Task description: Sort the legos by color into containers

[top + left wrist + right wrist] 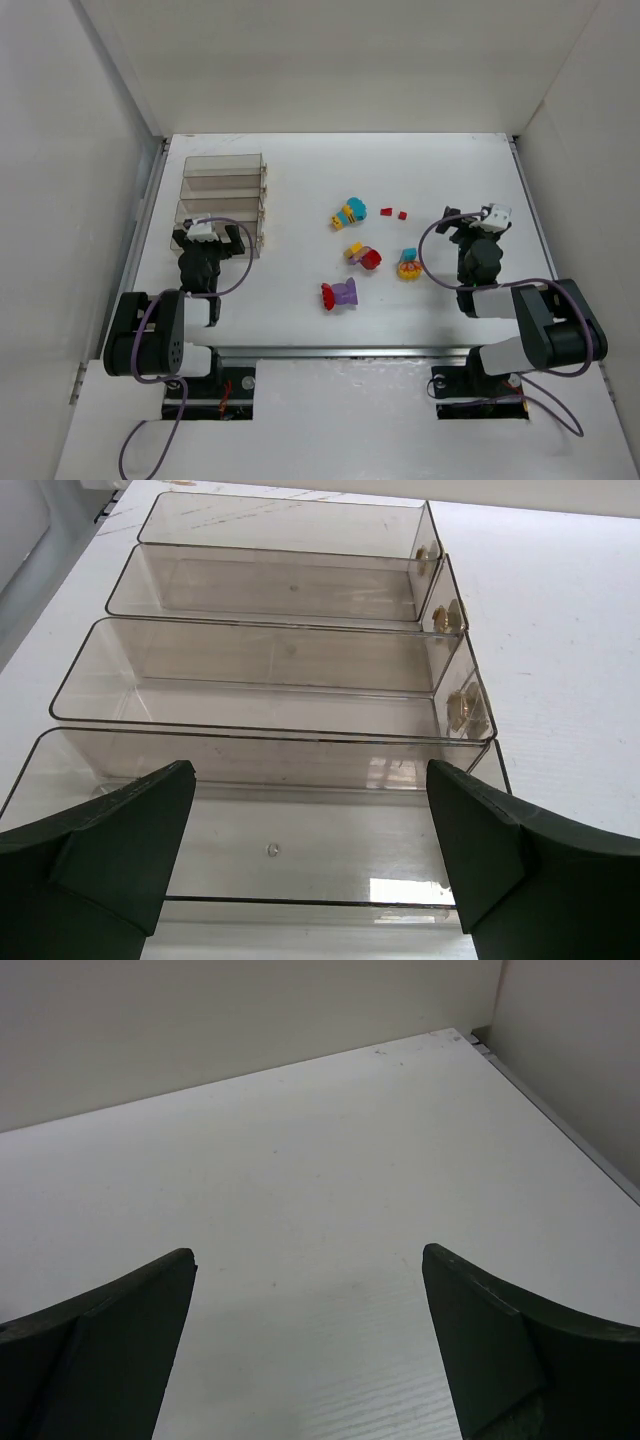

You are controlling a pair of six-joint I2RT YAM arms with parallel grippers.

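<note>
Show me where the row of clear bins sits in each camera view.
Top external: bins at the upper left of the table, right ahead of the left pincer.
Left wrist: bins fill the frame, four in a row receding past the open pincer.
Right wrist: not in it.
Shared landmark: the white table.

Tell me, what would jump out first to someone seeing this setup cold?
The scatter of small bright plastic bricks, in red, purple, yellow and cyan, stands out in the middle of the white table. At the left sits a row of four clear rectangular plastic bins, with no brick visible inside. The left gripper hangs open over the nearest bin, and the right gripper is open above the table at the right.
</note>
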